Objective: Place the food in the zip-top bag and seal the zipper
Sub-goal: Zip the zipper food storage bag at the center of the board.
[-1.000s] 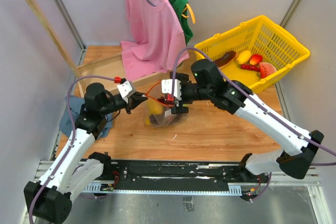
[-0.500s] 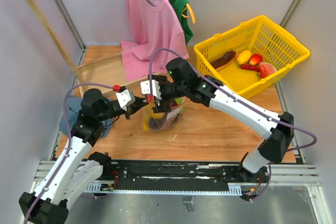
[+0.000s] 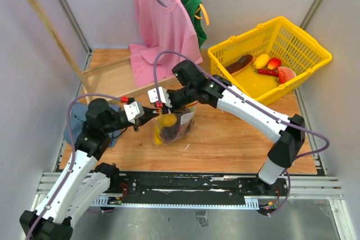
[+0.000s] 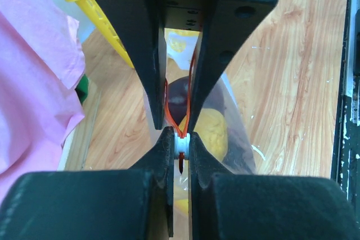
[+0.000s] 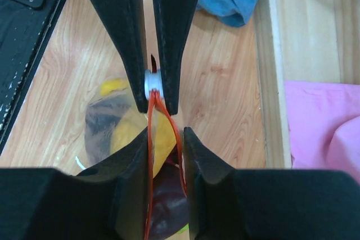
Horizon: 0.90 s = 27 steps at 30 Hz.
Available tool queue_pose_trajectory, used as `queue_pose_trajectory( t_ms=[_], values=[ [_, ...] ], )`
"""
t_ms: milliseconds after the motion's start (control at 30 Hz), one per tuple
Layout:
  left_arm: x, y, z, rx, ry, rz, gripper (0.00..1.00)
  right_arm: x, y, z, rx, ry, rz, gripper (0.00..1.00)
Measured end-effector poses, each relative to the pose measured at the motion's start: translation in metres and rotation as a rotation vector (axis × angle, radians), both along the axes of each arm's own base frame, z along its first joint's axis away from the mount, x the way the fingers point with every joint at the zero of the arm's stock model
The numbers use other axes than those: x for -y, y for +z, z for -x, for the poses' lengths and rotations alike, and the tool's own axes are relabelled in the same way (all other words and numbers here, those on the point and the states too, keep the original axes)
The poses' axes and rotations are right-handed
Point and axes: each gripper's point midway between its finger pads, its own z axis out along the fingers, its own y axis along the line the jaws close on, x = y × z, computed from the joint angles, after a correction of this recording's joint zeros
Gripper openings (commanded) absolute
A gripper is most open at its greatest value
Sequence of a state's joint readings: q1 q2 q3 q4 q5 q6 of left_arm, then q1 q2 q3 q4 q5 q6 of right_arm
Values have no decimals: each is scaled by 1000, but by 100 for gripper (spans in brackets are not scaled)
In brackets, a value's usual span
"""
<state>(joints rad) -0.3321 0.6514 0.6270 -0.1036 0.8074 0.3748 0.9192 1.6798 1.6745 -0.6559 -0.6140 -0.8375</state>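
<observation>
The zip-top bag (image 3: 175, 126) stands on the wooden table with food inside: a yellow fruit (image 4: 212, 133) and a dark purple-red piece (image 4: 179, 96). My left gripper (image 4: 180, 139) is shut on the white tab (image 4: 181, 145) at the end of the zipper (image 5: 151, 144). Right in front of it, my right gripper (image 5: 166, 139) straddles the zipper's two red-orange strips. Its jaws are drawn in close on either side, but the strips still bow apart between them. In the top view the two grippers, left (image 3: 145, 115) and right (image 3: 163, 105), nearly meet above the bag's left corner.
A yellow basket (image 3: 306, 46) at the back right holds more food, including a watermelon slice (image 3: 286, 74). A pink shirt (image 3: 163, 32) hangs on the wooden rack (image 3: 50, 26) behind. A blue cloth (image 3: 75, 130) lies by the left arm.
My right gripper has travelled left along the bag's top to just in front of the left gripper. Its jaws have narrowed from wide to close around the zipper. The left gripper keeps its hold.
</observation>
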Motion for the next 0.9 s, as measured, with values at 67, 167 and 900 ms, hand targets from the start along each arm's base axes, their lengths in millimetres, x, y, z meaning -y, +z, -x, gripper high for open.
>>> queue_pose_trajectory(
  t_ms=[67, 167, 900],
  values=[
    [0, -1, 0, 0, -2, -1, 0, 4, -1, -1, -8, -6, 9, 11],
    [1, -4, 1, -2, -5, 0, 10, 11, -4, 0, -14, -21, 18, 1],
    [15, -5, -8, -31, -29, 120, 47, 39, 7, 2, -33, -240, -89, 1]
  ],
)
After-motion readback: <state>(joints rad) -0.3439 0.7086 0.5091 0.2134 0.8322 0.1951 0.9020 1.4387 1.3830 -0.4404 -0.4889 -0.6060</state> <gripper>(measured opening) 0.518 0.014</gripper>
